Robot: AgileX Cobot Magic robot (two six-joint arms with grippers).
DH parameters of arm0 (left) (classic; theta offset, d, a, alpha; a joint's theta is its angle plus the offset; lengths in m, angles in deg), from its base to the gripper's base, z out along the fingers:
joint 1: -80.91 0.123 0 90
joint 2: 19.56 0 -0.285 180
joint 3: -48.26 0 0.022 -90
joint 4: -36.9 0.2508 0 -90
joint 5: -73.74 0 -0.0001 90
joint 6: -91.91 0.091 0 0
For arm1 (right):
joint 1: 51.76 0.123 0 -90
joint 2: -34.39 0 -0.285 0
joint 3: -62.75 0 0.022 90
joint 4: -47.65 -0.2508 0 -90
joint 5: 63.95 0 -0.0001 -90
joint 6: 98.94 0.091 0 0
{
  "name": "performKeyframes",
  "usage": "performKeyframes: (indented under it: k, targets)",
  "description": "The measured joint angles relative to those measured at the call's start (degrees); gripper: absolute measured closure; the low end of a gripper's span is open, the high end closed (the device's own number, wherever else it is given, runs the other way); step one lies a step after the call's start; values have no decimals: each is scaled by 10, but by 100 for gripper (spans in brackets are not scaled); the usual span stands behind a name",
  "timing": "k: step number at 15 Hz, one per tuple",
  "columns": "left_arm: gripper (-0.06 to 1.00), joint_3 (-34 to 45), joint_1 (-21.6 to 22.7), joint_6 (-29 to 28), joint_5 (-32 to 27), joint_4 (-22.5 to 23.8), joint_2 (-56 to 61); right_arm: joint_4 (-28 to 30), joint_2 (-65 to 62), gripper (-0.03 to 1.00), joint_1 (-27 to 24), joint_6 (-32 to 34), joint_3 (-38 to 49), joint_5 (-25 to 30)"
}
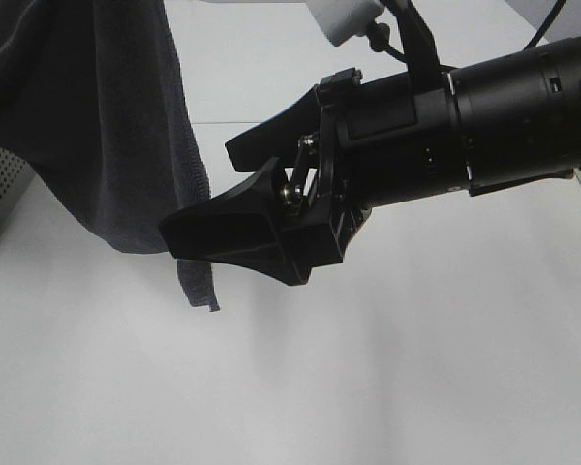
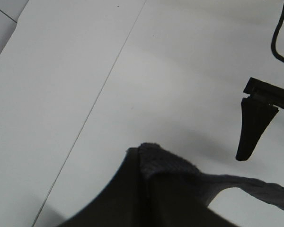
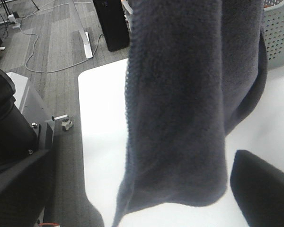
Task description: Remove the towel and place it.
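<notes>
Two jaws of the right tool (image 1: 198, 194) stand spread wide and grip nothing. It is held high over the worktop (image 1: 416, 368) and aimed at the hanging edge of the towel (image 1: 97, 126), just beside it. Of the left tool (image 2: 114, 201) only one dark finger shows, with cloth bunched against it; whether it pinches I cannot tell. The towel hangs in the air, its upper end out of view. Removal looks done, and a second hold seems the step in hand. Next, the right tool should take the near edge between its jaws and shut before the cloth is lowered flat.
</notes>
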Motion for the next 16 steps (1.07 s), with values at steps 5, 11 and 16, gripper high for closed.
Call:
performKeyframes:
  k: [5, 11, 16]
  targets:
    - [94, 0, 0, -23, 39, -21, -10, -13, 34, 0, 1, -1, -1, 14]
    - [94, 0, 0, -36, 44, -27, -14, -49, 38, 2, 1, -1, -1, -90]
    - [94, 0, 0, -36, 48, -28, -14, -51, 64, 45, 1, -1, -1, -109]
